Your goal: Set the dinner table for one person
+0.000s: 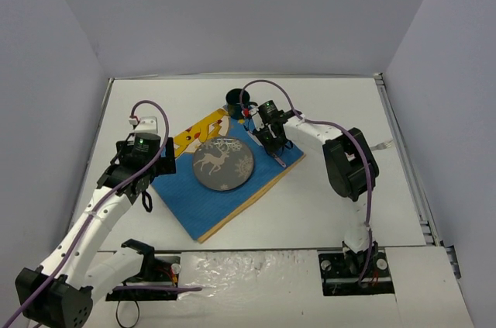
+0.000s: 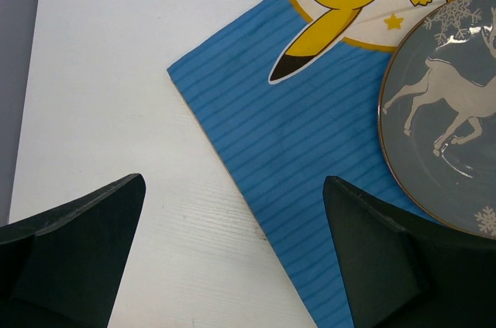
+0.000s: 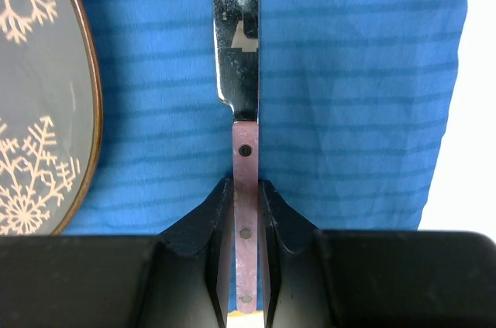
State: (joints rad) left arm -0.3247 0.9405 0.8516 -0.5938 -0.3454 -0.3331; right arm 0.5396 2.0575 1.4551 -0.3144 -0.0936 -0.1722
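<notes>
White and matte, the tabletop (image 1: 333, 196) filled the floor of a grey-walled booth, stretching beneath both arms. Near its middle lay a blue placemat (image 1: 194, 204) set at an angle, with a grey reindeer plate (image 1: 223, 164) resting on it. Just right of the plate, the right pincer (image 3: 246, 188) was clamped on the pink handle of a knife (image 3: 237, 33), its blade extending over the cloth. The left pincer (image 2: 234, 184) hung wide apart and empty above the placemat's left edge. A dark cup (image 1: 235, 97) stood by the placemat's far corner.

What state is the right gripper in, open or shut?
Shut: the right gripper clamps the knife by its pink handle between its fingers.
</notes>
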